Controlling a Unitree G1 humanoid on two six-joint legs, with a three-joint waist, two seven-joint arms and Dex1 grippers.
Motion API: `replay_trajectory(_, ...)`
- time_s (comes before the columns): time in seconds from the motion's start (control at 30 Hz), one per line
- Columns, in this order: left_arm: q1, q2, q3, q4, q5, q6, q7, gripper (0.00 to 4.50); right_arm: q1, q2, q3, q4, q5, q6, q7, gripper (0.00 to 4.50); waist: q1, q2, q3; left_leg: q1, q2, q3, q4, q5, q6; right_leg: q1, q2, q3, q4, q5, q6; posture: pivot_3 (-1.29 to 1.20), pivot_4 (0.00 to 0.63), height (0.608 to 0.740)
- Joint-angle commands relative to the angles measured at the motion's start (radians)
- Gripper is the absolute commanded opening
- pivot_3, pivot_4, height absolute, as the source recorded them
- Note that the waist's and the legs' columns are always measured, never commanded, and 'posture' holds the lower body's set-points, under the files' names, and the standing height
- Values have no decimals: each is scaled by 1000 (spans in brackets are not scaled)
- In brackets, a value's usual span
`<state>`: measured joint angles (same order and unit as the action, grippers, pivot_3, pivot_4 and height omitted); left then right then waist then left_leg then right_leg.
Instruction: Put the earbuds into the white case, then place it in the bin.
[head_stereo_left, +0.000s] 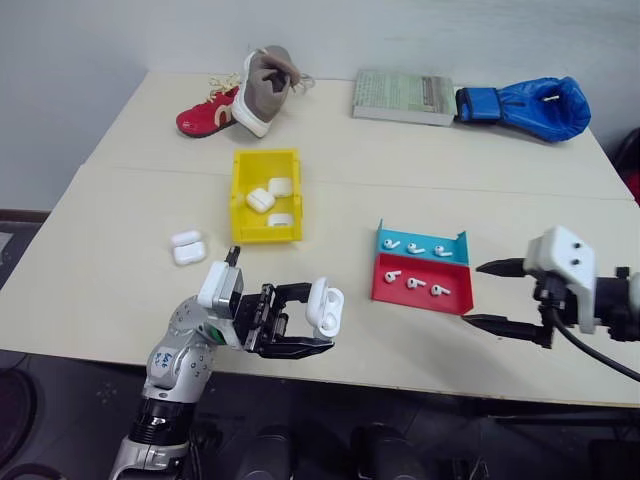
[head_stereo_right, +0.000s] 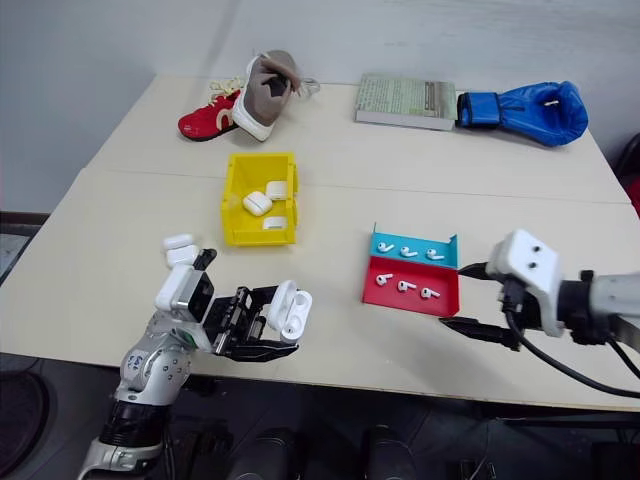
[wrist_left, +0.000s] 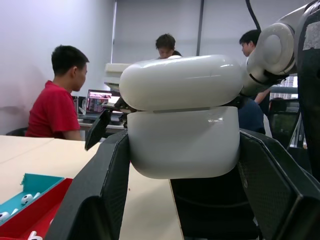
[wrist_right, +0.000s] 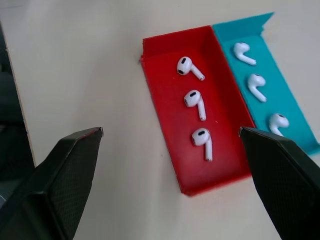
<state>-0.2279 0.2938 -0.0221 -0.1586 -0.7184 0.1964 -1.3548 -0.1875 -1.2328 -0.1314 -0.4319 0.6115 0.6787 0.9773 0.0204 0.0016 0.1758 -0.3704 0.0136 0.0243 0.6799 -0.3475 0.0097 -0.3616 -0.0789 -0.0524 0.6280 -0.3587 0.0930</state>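
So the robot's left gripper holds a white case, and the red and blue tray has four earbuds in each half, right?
Not quite: each half of the tray holds three earbuds, six altogether, as the right wrist view shows. The left gripper does hold a white case.

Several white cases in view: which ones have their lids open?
The white case clamped in the left gripper, with its lid swung up, and the one on the table. The three cases in the yellow bin look closed.

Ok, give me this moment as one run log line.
left hand: shut on white case, lid open | right hand: open beside earbud tray | yellow bin: three cases
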Motion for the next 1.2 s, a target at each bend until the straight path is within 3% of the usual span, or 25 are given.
replay_trajectory(0.03,18,2,-8,-50,-1,-20,14,2770,-135,46,158,17,-87,46,-13,4121,-1,0,0,0,0,-1,1,0,0,0,0,-1,0,0,0,0,150,740)
replay_trajectory(0.23,43,0,-7,-76,5,-34,55,2770,-279,77,311,86,-232,56,12,2204,0,0,0,-1,-1,-3,2,0,1,1,0,-1,0,0,0,0,150,740)
replay_trajectory(0.63,78,12,-22,-105,9,-56,80,2770,-416,125,465,170,-397,73,101,2204,-19,0,0,-1,-1,-3,2,0,0,1,0,-1,0,0,0,0,150,740)
replay_trajectory(1.2,81,22,-24,-95,10,-74,83,2770,-494,213,528,290,-543,37,183,2204,-23,0,0,-1,-1,-3,2,0,0,1,0,-1,1,0,0,0,150,740)
